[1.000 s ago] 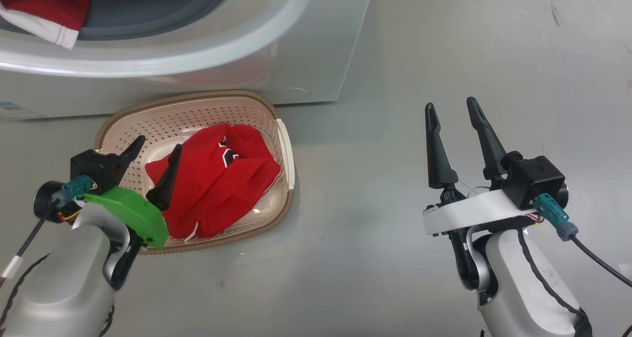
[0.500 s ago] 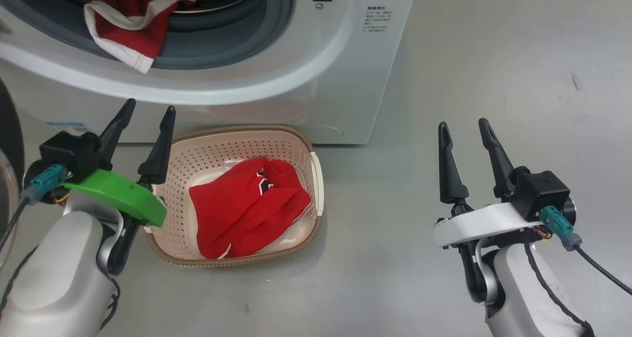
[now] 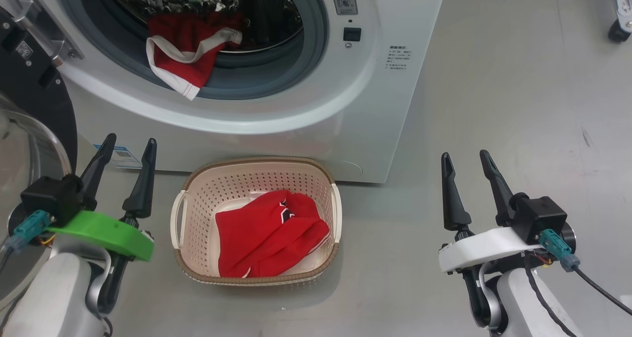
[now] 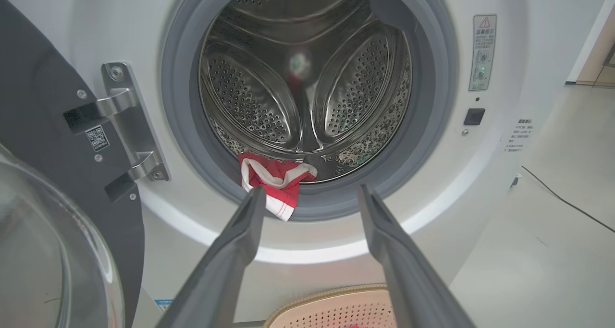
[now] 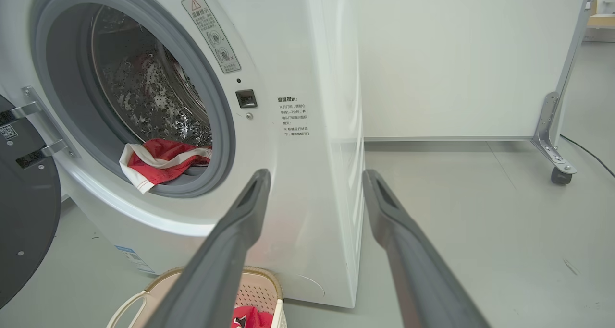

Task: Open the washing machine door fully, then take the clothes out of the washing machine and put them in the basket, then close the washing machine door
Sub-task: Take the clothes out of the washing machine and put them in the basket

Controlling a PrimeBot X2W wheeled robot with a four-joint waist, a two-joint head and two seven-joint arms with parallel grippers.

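Note:
The washing machine (image 3: 306, 105) stands with its door (image 3: 29, 95) swung wide to the left, glass bowl towards me. One of the clothes, red with white trim (image 3: 182, 60), hangs over the grey gasket from the steel drum (image 4: 307, 78). It also shows in the wrist views (image 4: 276, 181) (image 5: 158, 162). Another red garment (image 3: 269, 238) lies in the basket (image 3: 197, 199) on the floor before the machine. My left gripper (image 3: 131, 139) is open and empty, left of the basket, and points at the drum mouth (image 4: 311, 189). My right gripper (image 3: 465, 154) is open and empty, right of the basket (image 5: 316, 174).
Bare grey floor spreads right of the machine. A white partition on a castor foot (image 5: 559, 174) stands at the far right, its wheel also in the head view (image 3: 619, 28). A thin cable (image 4: 562, 200) runs along the floor beside the machine.
The head camera has tilted up, bringing the drum mouth into view. My left gripper has come away from over the basket to its left side. The right gripper has risen a little.

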